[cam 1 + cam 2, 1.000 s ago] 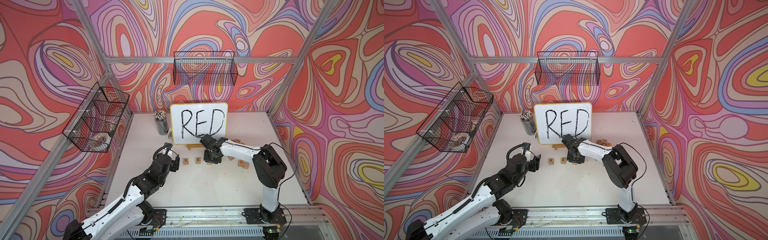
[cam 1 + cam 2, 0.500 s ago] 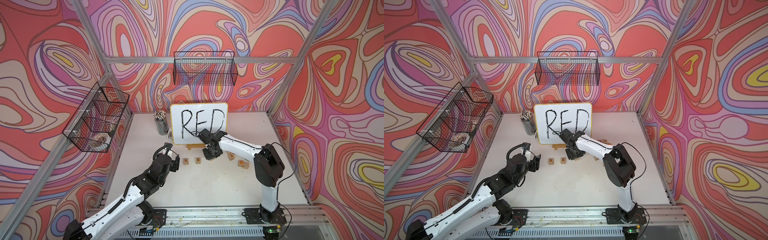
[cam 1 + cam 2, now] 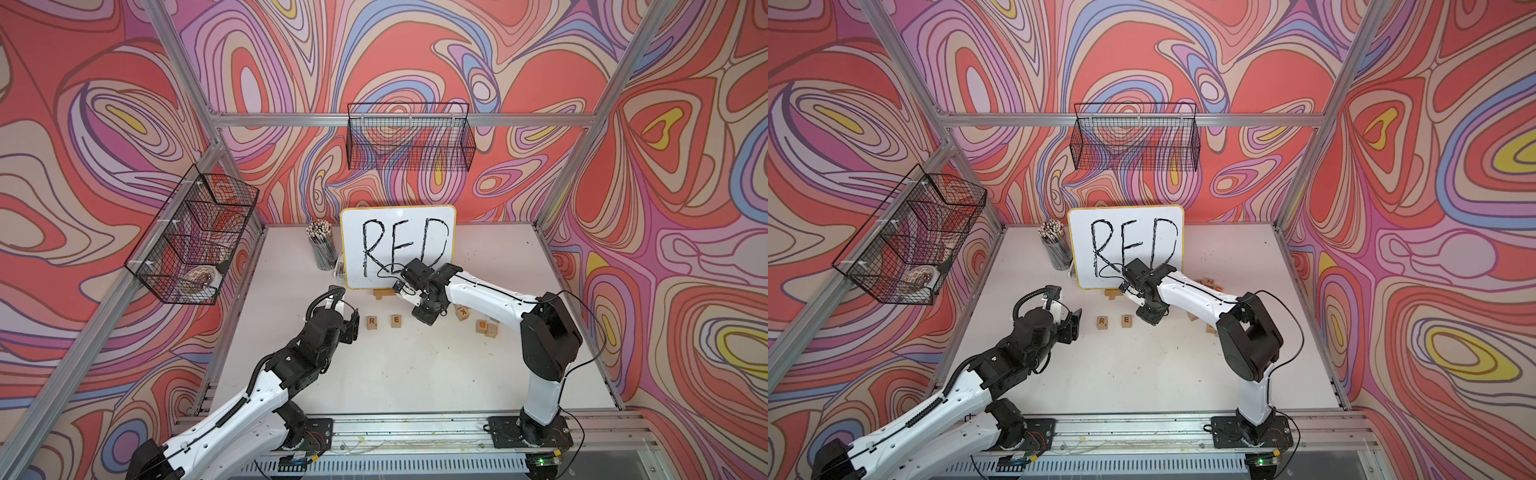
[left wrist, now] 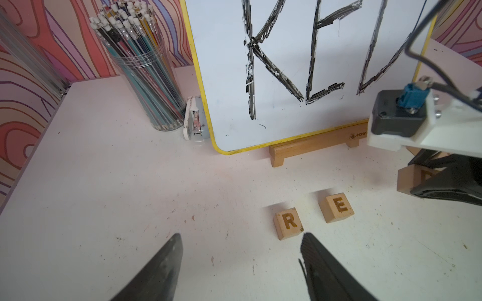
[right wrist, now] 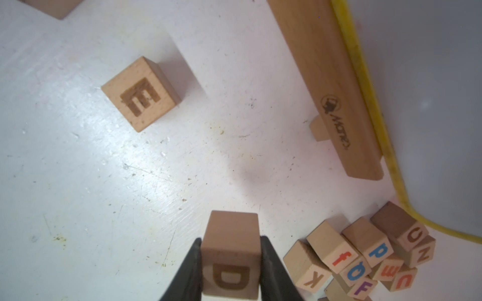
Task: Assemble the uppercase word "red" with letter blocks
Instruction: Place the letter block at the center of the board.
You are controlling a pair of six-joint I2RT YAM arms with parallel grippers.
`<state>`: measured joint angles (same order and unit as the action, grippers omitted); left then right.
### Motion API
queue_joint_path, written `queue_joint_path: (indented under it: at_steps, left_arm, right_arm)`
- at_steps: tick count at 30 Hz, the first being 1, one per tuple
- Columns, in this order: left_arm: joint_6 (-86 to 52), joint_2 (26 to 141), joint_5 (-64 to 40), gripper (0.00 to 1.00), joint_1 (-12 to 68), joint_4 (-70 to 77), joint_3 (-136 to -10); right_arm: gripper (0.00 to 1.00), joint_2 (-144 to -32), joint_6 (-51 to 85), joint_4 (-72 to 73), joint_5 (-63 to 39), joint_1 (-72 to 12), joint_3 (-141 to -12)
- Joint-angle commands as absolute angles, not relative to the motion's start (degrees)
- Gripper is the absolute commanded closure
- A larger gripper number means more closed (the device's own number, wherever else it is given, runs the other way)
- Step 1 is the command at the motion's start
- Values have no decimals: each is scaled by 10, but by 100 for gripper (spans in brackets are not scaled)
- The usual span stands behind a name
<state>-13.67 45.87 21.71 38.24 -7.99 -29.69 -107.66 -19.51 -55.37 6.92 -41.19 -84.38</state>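
Swirl-patterned walls and an aluminium frame enclose a white surface point(image 3: 415, 374). A yellow-rimmed whiteboard point(image 3: 397, 232) with RED handwritten in black stands at the rear on a wooden stand point(image 4: 313, 146). A clear pencil cup point(image 4: 146, 78) stands beside the whiteboard. Two wire baskets hang on the walls, the rear basket point(image 3: 409, 137) and the side basket point(image 3: 195, 237).

1. Left claw point(image 4: 241, 234): the fingers stand apart and nothing is between them. It sits well above the surface, pointing toward the whiteboard.
2. R block point(image 4: 288, 222): it lies flat on the surface, letter up, just ahead of the left claw and close to its right fingertip.
3. E block point(image 4: 336, 207): it lies flat, letter up, just beside the R block with a small gap between them. It sits between the R block and the right claw.
4. Right claw point(image 5: 230, 238): the fingers are clamped on the D block point(image 5: 230, 276), one on each side face. The printed D faces the wrist camera. The block appears raised slightly clear of the surface.
5. In both top views the right claw sits in front of the whiteboard's lower edge, to the right of the E block and roughly in line with the R and E.
6. Spare letter blocks point(image 5: 365, 260): these lie in a loose pile to the right of the right claw, near the whiteboard's corner. They show K, f, p, O, F and N.
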Motion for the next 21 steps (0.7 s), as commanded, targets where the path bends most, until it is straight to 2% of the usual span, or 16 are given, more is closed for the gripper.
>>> queue_joint_path:
  at_steps: [1, 9, 21]
  left_arm:
    - [-134, 454, 226, 25, 379, -98, -310]
    - [-133, 450, 227, 26, 379, -99, -310]
    - [-135, 449, 230, 25, 380, -103, -309]
  right_arm:
    - [76, -1091, -260, -541, 44, -405, -855]
    - [74, -1064, -350, -506, -26, -400, -807]
    - [73, -1071, -409, -496, -27, -382, -797]
